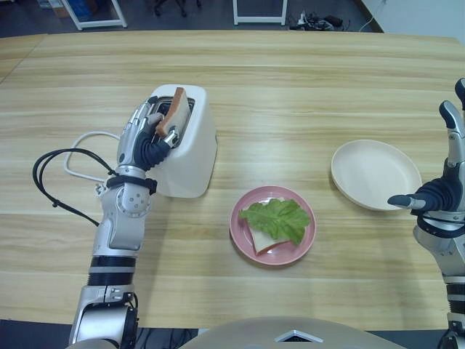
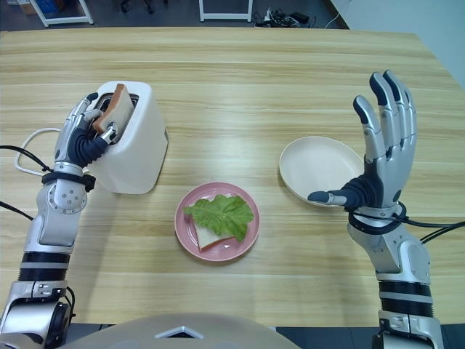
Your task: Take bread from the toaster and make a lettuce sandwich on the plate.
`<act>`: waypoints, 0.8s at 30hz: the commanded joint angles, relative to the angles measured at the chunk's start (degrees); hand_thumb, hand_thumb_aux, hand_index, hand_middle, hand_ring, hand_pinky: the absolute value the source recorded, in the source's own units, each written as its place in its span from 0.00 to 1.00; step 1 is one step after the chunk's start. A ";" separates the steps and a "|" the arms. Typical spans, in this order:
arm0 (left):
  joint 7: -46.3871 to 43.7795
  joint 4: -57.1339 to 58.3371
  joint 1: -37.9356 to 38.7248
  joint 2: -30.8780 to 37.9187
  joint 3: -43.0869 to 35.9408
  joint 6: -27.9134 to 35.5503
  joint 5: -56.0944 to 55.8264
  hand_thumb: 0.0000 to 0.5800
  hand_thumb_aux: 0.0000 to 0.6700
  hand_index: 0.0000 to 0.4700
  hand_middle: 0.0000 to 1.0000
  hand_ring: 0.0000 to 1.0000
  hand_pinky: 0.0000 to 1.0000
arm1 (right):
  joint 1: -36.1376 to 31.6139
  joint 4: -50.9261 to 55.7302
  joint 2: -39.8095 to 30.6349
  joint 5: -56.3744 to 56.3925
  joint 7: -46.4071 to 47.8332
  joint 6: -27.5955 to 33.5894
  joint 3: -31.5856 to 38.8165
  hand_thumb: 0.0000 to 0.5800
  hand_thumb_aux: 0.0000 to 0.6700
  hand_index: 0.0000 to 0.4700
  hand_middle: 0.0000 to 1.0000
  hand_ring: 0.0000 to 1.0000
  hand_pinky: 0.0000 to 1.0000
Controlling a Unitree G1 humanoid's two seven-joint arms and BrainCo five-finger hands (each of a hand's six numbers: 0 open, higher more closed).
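Left hand [image 1: 147,135], fingers closing on the bread slice [image 1: 178,107] protruding from the toaster [image 1: 192,154], sits left of and beyond the pink plate [image 1: 237,222] holding lettuce [image 1: 277,218]; right hand [image 2: 379,156] is spread open, empty, at right.

This looks like a lab or test room rather than a home kitchen. A broad pale-wood surface [image 1: 305,80] stands on a dark floor [image 1: 207,20], with white metal frame legs [image 1: 259,11], chair castors [image 1: 174,7] and loose cables [image 1: 316,22] behind.
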 commanded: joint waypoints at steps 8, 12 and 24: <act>7.94 -6.85 0.13 -1.81 2.27 -8.22 -0.87 1.00 1.00 1.00 1.00 1.00 1.00 | -0.26 1.26 0.36 -0.28 0.73 -1.43 0.18 0.00 0.00 0.00 0.00 0.00 0.00; 13.09 -10.43 -0.06 -0.93 2.86 -12.62 3.54 1.00 1.00 1.00 1.00 1.00 1.00 | -0.49 0.87 0.57 -0.15 1.29 -1.47 0.25 0.00 0.00 0.00 0.00 0.00 0.00; 18.54 -12.00 3.13 2.64 -12.85 -27.95 28.41 1.00 1.00 1.00 1.00 1.00 1.00 | -3.07 0.85 1.09 0.13 3.39 -2.00 1.75 0.00 0.00 0.00 0.00 0.00 0.00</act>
